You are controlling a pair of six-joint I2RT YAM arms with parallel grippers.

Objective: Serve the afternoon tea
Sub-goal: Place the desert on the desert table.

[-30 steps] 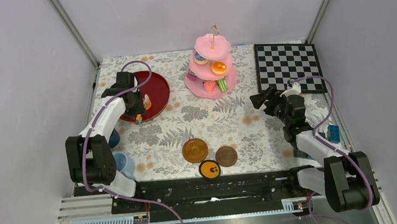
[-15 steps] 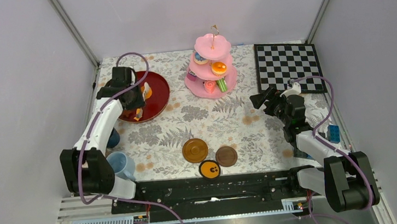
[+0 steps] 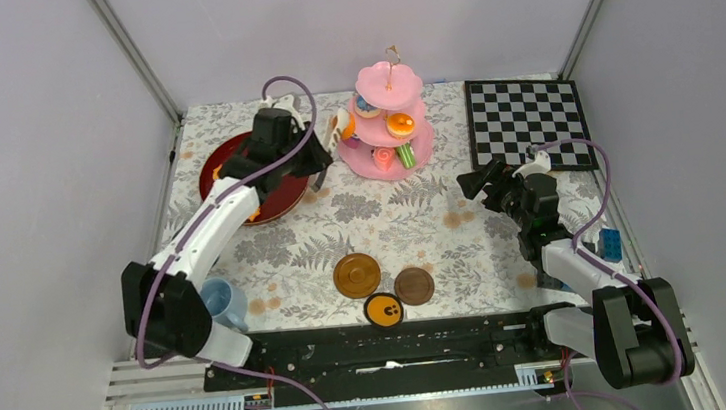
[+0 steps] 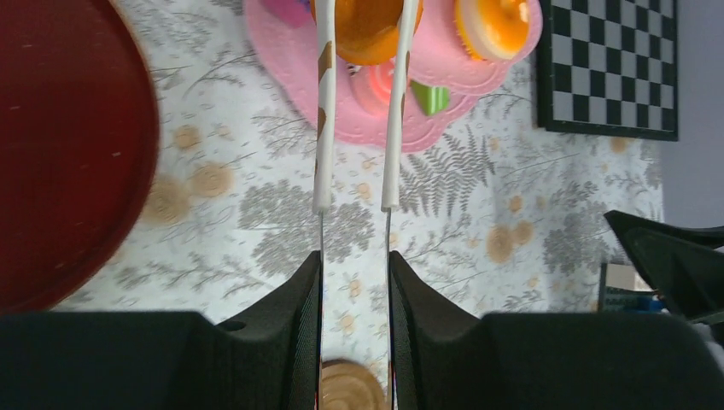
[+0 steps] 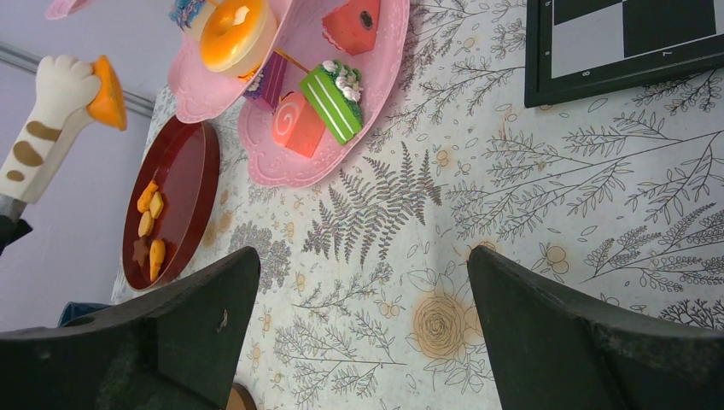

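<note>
Pale lilac walls close in the table, which wears a cloth printed with ferns and flowers. We see the left arm stretched far across it, with the left claw up beside the left edge of the pink three-tier cake stand, about level with the middle tier. This claw carries long white fingers with brown patches, shaped like cat paws. They are drawn in narrow on an orange pastry, pinched between them near the tips. Whether the pastry touches the stand we cannot tell.

On the tiers we make out an orange-topped round cake, a green slice, a pink roll and a red square piece. Left of the stand lies a red round tray with a few small orange biscuits in it; the left arm crosses above it.

Our right claw hangs over the right part of the table, near the chessboard, its jaws spread wide with nothing between them.

Toward the near edge sit a larger brown saucer and a smaller brown saucer just beside it. A dark-rimmed orange disc lies between and nearer. A light-blue cup stands at the near left by the left arm's base, and a blue block sits at the right edge.
</note>
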